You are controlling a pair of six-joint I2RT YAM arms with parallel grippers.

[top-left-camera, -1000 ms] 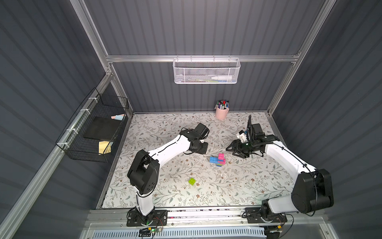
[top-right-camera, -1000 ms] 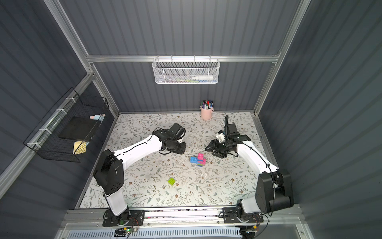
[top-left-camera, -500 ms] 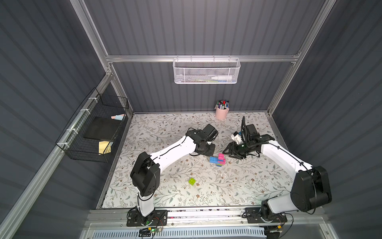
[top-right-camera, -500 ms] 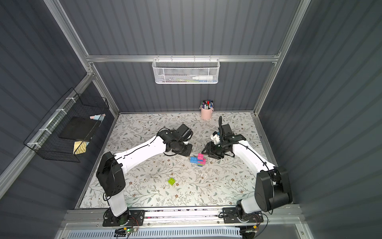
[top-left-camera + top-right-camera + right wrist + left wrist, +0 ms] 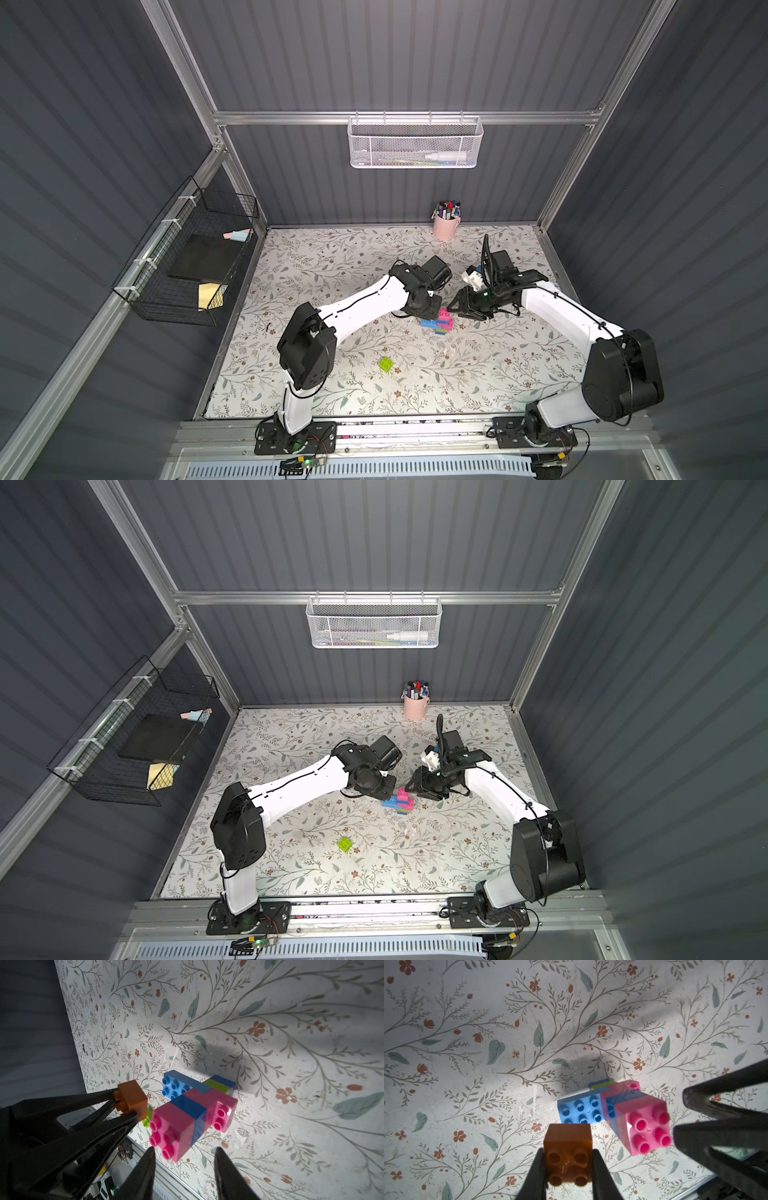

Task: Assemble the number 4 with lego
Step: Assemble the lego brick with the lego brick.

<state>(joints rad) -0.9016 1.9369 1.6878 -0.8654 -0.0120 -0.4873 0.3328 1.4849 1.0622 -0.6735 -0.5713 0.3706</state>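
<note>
The number 4 point(image 5: 437, 323) point(image 5: 398, 802) stands upright mid-table, a joined figure of pink, blue, lime green and light-blue lego. My left gripper point(image 5: 568, 1153) is shut on an orange brick point(image 5: 568, 1147) point(image 5: 133, 1099), hovering just beside the light-blue bar point(image 5: 581, 1110). My right gripper point(image 5: 185, 1150) is open, its tips on either side of the corner of the figure's pink end brick point(image 5: 174, 1126) with a gap showing. In both top views the grippers point(image 5: 432, 305) point(image 5: 456, 309) flank the figure. A loose lime green brick point(image 5: 386, 364) point(image 5: 345, 844) sits nearer the front.
A pink cup of marker pens point(image 5: 445, 226) stands at the back wall. Above it hangs a white mesh basket point(image 5: 414, 143). A black wire basket point(image 5: 195, 266) hangs on the left wall. A metal rail point(image 5: 415, 430) runs along the front edge.
Both arms have closed in on the brick figure from either side, the left one bringing the orange brick. The right jaws have narrowed.
</note>
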